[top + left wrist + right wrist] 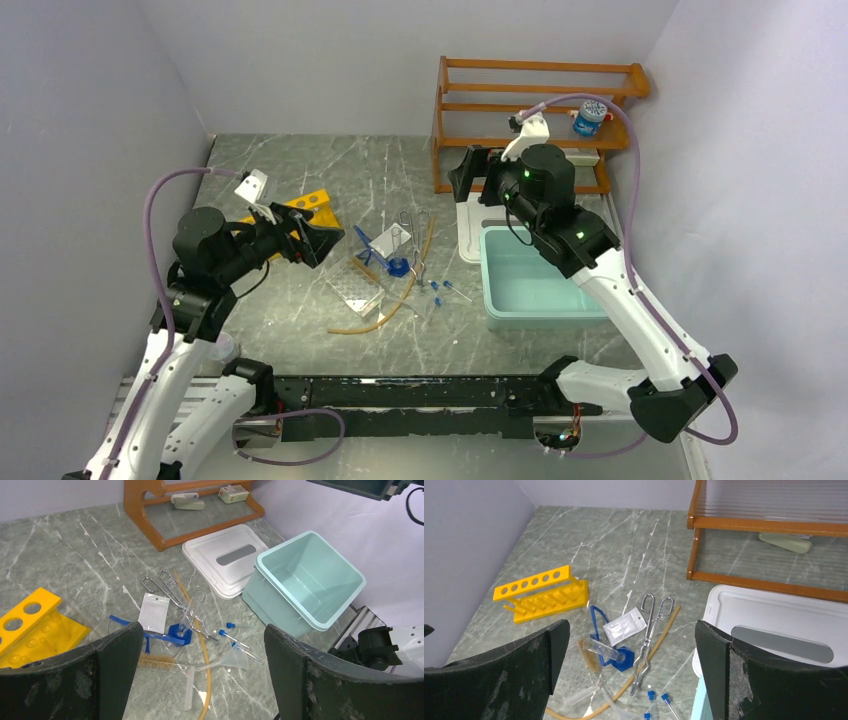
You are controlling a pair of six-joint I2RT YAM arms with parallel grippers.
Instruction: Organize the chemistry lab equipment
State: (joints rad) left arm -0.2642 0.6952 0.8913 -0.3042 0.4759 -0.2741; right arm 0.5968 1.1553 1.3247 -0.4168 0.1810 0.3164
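Note:
The loose items lie mid-table: yellow holed rack, white packet, metal tongs, tan rubber tube, blue-capped tubes, clear tray and blue-framed goggles beside a clear cylinder on a blue base. My left gripper is open and empty, raised next to the rack, looking down at the pile. My right gripper is open and empty, raised over the white lid, facing the pile.
A pale teal tub stands open at the right, its white lid flat behind it. An orange wooden shelf is at the back right with small items on it. A clear funnel and a brush lie in the pile.

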